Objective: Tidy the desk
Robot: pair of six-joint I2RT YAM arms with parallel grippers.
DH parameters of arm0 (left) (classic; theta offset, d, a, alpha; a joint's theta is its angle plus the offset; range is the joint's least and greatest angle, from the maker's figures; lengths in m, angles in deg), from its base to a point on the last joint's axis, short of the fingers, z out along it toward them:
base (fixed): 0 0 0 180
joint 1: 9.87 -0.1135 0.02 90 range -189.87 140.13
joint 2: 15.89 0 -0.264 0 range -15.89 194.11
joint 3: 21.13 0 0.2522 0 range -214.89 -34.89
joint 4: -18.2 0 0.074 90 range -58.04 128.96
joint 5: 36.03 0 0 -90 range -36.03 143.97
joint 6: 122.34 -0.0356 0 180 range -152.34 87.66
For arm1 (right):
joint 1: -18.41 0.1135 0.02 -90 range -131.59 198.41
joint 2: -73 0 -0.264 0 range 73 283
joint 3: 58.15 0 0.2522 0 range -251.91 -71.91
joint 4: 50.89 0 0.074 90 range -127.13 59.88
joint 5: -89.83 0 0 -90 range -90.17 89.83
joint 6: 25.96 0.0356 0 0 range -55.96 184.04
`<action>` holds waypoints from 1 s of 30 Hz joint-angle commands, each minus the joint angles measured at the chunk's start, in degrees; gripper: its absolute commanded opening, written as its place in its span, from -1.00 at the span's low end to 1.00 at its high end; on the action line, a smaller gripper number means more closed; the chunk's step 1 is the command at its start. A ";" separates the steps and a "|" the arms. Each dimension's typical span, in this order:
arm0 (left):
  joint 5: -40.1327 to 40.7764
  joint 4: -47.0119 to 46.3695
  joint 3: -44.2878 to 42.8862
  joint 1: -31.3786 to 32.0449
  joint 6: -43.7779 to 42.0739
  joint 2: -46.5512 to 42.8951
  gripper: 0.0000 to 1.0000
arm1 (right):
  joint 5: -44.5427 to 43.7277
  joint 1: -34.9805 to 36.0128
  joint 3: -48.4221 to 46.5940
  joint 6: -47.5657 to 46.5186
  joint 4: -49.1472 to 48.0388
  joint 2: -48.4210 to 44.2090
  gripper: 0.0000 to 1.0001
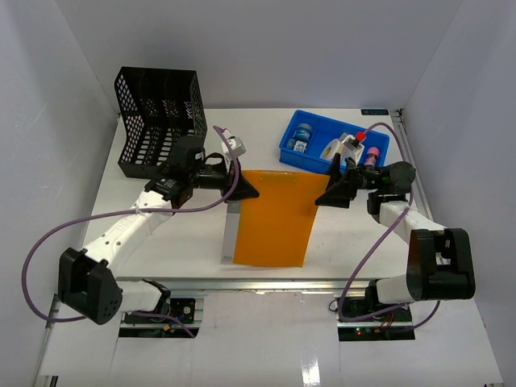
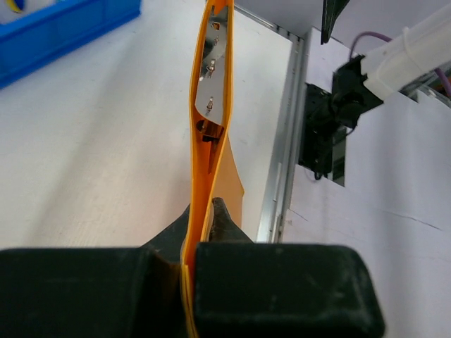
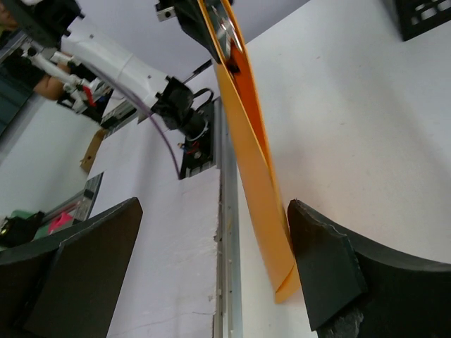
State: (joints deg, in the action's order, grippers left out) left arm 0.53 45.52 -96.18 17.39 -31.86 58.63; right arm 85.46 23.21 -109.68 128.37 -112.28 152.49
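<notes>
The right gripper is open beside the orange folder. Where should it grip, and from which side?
Its free right-hand edge near the top, approached from the right. The orange folder is a thin sheet standing on edge, the left gripper is shut on the opposite corner, and the open right gripper straddles that edge, so closing there would probably pinch it.

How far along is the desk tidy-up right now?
Done: small containers sit in the blue tray. In hand: the left pincer is shut on one edge of the orange folder, held over the desk; the right pincer is open at the opposite edge. Left: stowing the folder, probably in the black mesh rack.
</notes>
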 commanded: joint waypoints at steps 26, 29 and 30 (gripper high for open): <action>58.28 -15.19 -20.30 -16.10 -2.95 -9.02 -1.00 | -16.09 -6.38 -6.73 -60.15 55.60 -8.86 0.80; 62.09 -17.97 -22.43 -16.31 -6.49 -6.53 -1.00 | -16.21 -6.37 -6.69 -60.47 55.73 -8.91 0.80; 62.52 -18.69 -22.79 -16.55 -6.93 -5.58 -1.00 | -16.27 -6.31 -6.63 -60.53 55.67 -8.85 0.81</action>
State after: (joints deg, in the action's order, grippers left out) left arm 56.01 34.02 -114.68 1.52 -33.40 50.62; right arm 70.01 16.56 -115.27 71.02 -58.28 143.85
